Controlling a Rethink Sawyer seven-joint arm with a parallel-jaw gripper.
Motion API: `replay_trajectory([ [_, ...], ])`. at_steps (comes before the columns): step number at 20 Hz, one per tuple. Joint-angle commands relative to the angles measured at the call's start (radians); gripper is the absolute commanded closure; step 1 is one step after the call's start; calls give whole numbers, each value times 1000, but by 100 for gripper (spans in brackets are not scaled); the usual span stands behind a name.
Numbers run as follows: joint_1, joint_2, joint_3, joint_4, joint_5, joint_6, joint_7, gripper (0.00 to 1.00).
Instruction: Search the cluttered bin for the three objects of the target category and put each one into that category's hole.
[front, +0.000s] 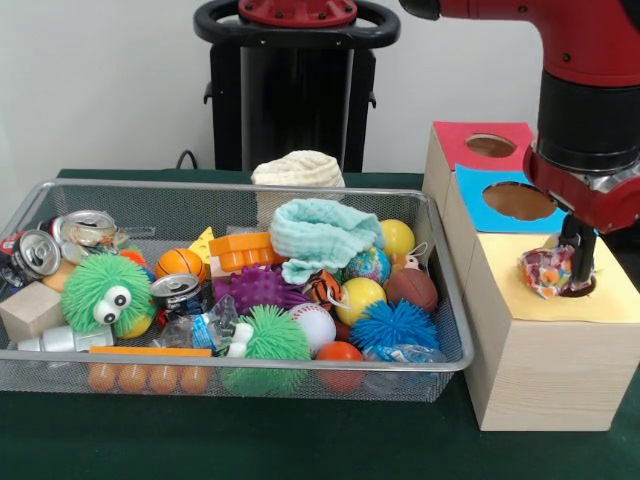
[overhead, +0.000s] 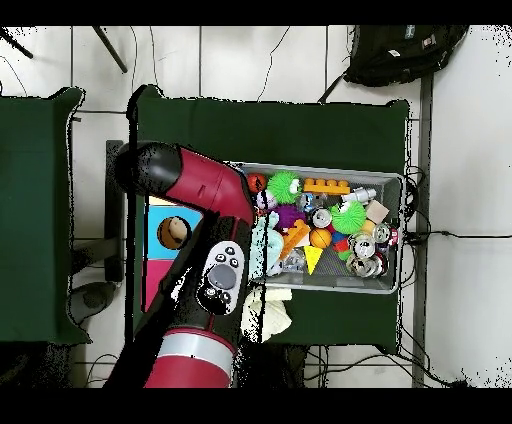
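Crinkly wrapped item (front: 546, 270) at gripper (front: 577, 262), over yellow hole (front: 580, 287).

No text, label, brand or number can be read on anything here

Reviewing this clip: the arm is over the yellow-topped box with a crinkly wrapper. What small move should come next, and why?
Probably release. The gripper holds the crinkly wrapper right at the hole in the yellow card, so letting go should drop it in. If it snags on the rim, a slight lowering first may help.
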Motion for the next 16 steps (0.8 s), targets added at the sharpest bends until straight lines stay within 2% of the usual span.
replay_trajectory([
  [1,-71,40,205,153,37,-135,25,100],
  [4,-99,43,254,171,35,-165,-6,100],
  [7,-119,70,299,176,21,-238,-13,100],
  [9,-121,89,301,168,4,-258,2,100],
  [16,-114,112,261,140,-37,-236,40,100],
])
